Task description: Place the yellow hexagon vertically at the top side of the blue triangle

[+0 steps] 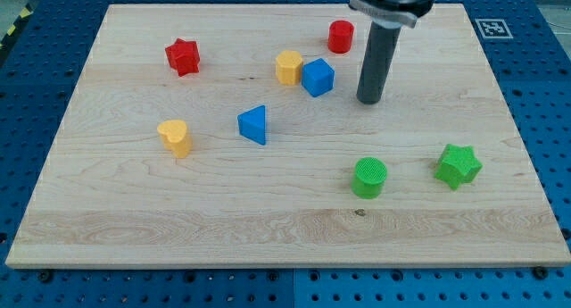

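Resting right of blue cube point(318, 77) & yellow hexagon point(288, 67): my tip point(369, 102).

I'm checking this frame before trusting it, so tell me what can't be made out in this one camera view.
- The arm above my tip: cut off by the view's top edge.
- Whether the yellow hexagon touches the blue cube: they sit flush in this view, so no gap can be judged.
- The blue triangle: its far faces are hidden by its own body.
- The corner marker: too small to read.
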Available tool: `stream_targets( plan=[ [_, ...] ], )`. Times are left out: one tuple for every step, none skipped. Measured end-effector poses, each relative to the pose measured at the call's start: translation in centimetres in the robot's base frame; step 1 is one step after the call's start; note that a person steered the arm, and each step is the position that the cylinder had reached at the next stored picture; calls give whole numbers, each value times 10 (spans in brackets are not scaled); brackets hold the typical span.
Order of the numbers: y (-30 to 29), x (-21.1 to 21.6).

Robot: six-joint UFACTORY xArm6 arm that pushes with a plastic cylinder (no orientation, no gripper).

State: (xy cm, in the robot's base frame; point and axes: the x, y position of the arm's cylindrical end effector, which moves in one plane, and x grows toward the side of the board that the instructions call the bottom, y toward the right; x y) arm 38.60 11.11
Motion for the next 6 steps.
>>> stream_targets(
  plan=[
    [-46,-19],
    [-83,-7],
    [-95,8],
    [-101,6],
    [-52,-21],
    [-57,-40]
  ],
)
